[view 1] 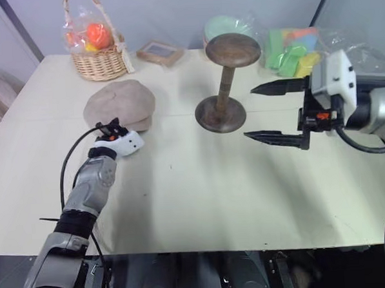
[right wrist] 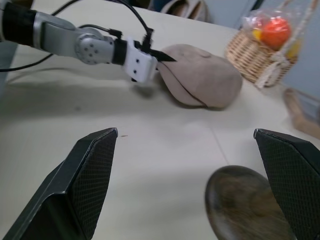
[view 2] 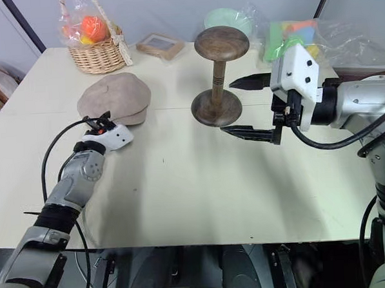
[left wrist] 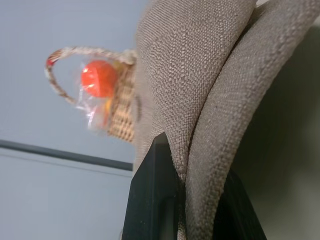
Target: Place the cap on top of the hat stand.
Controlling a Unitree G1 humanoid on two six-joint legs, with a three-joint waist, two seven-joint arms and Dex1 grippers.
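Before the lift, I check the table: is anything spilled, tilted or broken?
Nothing stands out. The hat stand is upright, the cap lies flat with its brim pinched in the left claw, and the basket stands upright.

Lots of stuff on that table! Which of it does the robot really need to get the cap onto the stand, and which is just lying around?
Needed: cap, pinched by the left gripper; hat stand.

Lying about: wicker basket of wrapped fruit; small picture frame; pale green bowl; bag of coloured foam pieces.
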